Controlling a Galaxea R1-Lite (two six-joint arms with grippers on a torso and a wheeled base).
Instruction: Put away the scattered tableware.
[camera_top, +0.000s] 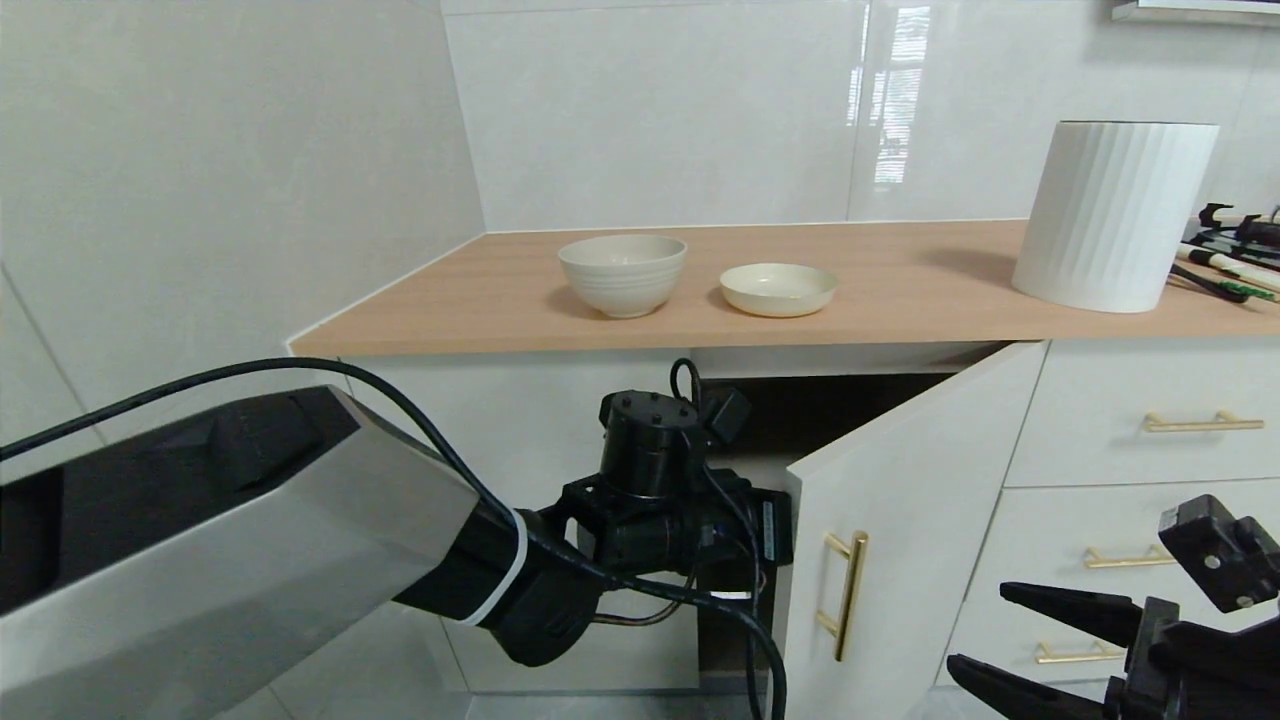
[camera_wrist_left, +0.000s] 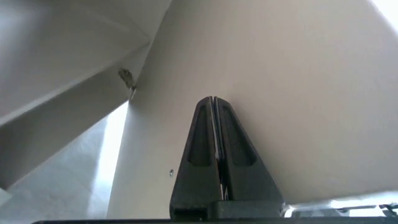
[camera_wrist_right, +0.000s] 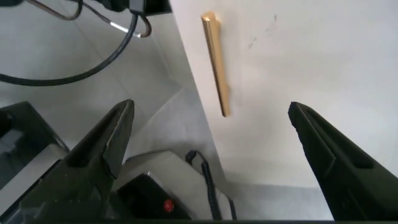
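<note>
A: Though well apart from any dish, looks like step one: getting the storage open. And the left gripper (camera_wrist_left: 212, 102)?

B: Clenched, with fingers pressed together on nothing, tucked against the inner face of the cabinet door (camera_top: 900, 520), between 4 and 5 o'clock in the head view. Probably propping the door ajar from inside.

A: And the right gripper (camera_top: 977, 626)?

B: Released — spread wide, low at 4 o'clock, facing the door's gold handle (camera_wrist_right: 214, 62) but apart from it.

A: Tableware?

B: Untouched on the countertop (camera_top: 920, 270). Deep ribbed bowl (camera_top: 622, 273) near 12 o'clock, shallow dish (camera_top: 778, 289) just beside it toward 3 o'clock, not touching. Tall white canister (camera_top: 1115, 215) well apart at 2 o'clock, with some pens (camera_top: 1235, 265) beyond it.

A: Next move, then?

B: Judging from the layout — free one arm from the door, raise to counter height, close on the bowl's rim or the dish's edge, then carry down into the open cabinet. Calls for a door swung wide enough not to drift back, and a firm pinch on a smooth glazed rim, easy to let slip.
</note>
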